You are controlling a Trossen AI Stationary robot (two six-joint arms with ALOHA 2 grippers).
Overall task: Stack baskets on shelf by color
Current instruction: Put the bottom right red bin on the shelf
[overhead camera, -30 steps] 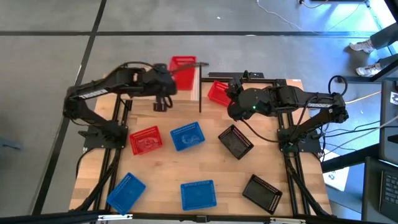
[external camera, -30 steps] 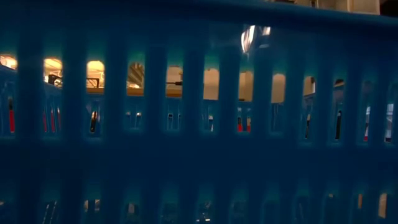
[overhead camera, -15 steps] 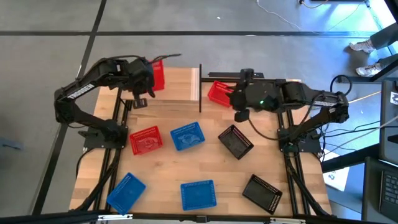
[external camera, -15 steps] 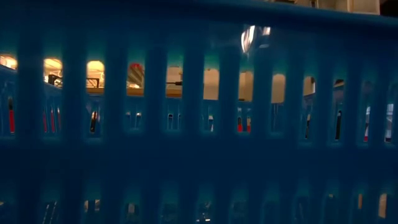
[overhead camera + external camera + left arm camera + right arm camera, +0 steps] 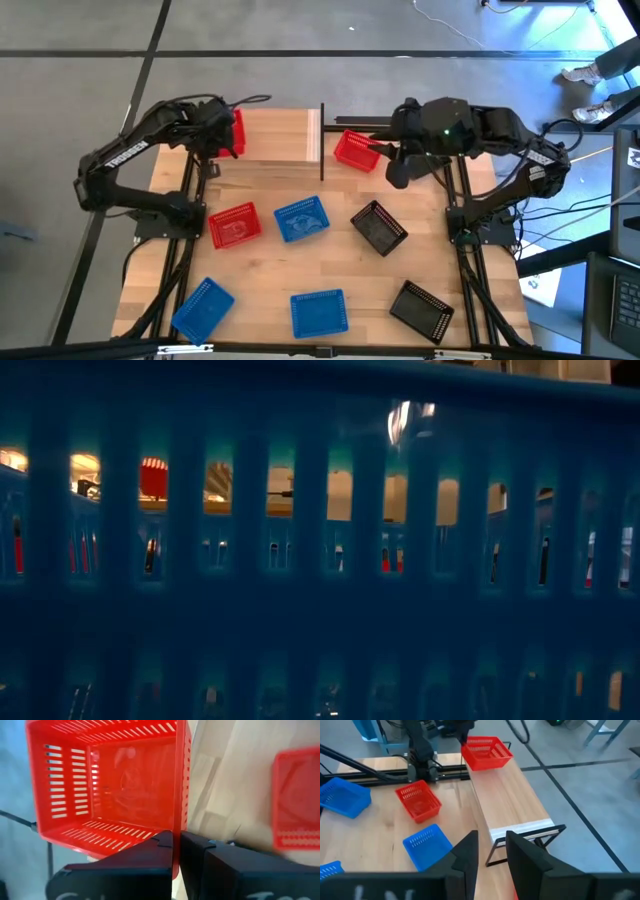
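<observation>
My left gripper [image 5: 222,135] is shut on a red basket [image 5: 237,130] over the left end of the pale shelf [image 5: 285,135]. I cannot tell whether the basket touches the shelf. The right wrist view shows this basket [image 5: 486,751] at the shelf's far end. A second red basket [image 5: 355,150] rests on its base on the table just right of the shelf. My right gripper [image 5: 388,155] hangs open above and beside it, with nothing between its fingers [image 5: 465,852]. My left gripper pinches the rim of one side wall [image 5: 176,822] of the red basket, one finger inside the basket and one outside. The fingers come steeply from above. The basket hangs below them with its opening toward the gripper.
On the table lie a red basket [image 5: 234,225], three blue ones [image 5: 301,219] [image 5: 203,308] [image 5: 319,313] and two black ones [image 5: 379,228] [image 5: 421,311]. A blue basket wall [image 5: 320,610] fills the low view. Thin black posts [image 5: 322,140] stand at the shelf's right end.
My left gripper has carried the red basket along the shelf toward the table's left edge and lowered it, turning as it went. My right gripper has risen away from the red basket beside the shelf and rolled about its own axis, staying open.
</observation>
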